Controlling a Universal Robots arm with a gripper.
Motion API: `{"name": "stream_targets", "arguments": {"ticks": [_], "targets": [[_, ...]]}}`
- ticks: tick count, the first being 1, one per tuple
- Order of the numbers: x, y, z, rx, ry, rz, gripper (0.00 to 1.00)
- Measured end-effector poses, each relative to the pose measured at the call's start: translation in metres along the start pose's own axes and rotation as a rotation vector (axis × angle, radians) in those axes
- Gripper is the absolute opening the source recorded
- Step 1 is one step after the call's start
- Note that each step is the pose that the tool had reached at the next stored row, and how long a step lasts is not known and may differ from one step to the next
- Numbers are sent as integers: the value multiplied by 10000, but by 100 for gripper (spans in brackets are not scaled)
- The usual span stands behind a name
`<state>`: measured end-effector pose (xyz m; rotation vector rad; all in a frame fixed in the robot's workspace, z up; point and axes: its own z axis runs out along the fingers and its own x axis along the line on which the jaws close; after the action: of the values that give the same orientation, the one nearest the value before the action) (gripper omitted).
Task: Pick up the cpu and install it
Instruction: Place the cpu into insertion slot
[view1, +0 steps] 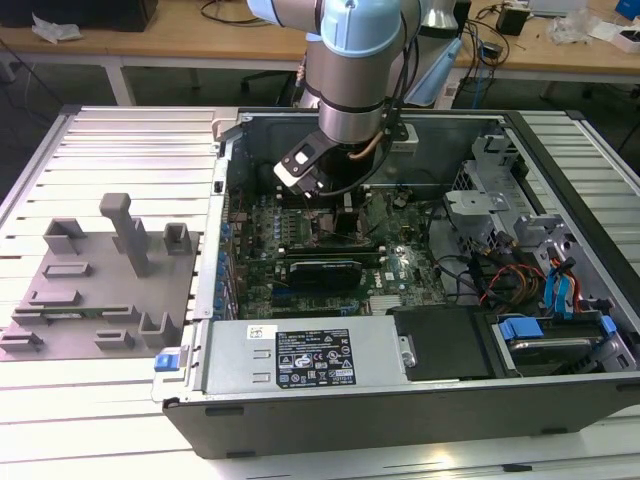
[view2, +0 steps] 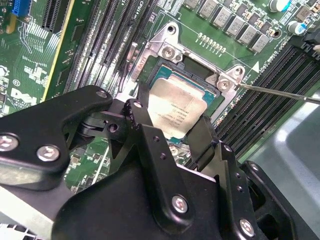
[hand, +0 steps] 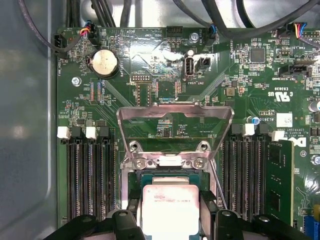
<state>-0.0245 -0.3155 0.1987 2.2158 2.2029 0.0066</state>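
Note:
The cpu (view2: 176, 106), a small square chip with a silvery top and a teal rim, sits in the black socket (view2: 197, 75) on the motherboard, level with its frame. My gripper (view2: 167, 126) stands over it. One black finger (view2: 136, 114) presses one edge and the other finger (view2: 201, 136) presses the opposite edge. In the first wrist view the cpu (hand: 170, 210) fills the gap between the two fingers (hand: 131, 206) of the gripper (hand: 170, 206). In the exterior view the gripper (view1: 333, 205) reaches down into the open computer case (view1: 400, 400).
The socket's metal load plate (hand: 175, 116) stands raised, and its thin lever (view2: 280, 93) sticks out to one side. Memory slots (hand: 90, 175) flank the socket. A dark expansion card (view1: 322, 270), cables and drive bays (view1: 520, 260) fill the case. A grey fixture plate (view1: 100, 290) lies at the exterior view's left.

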Motion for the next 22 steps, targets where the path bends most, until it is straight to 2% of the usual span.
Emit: {"name": "stream_targets", "arguments": {"ticks": [14, 15, 16, 22], "targets": [[-1, 0, 13, -3, -4, -109, 55], [0, 0, 13, -1, 0, -109, 55], [0, 0, 14, -1, 1, -110, 62], [0, 0, 16, -1, 1, -110, 62]]}}
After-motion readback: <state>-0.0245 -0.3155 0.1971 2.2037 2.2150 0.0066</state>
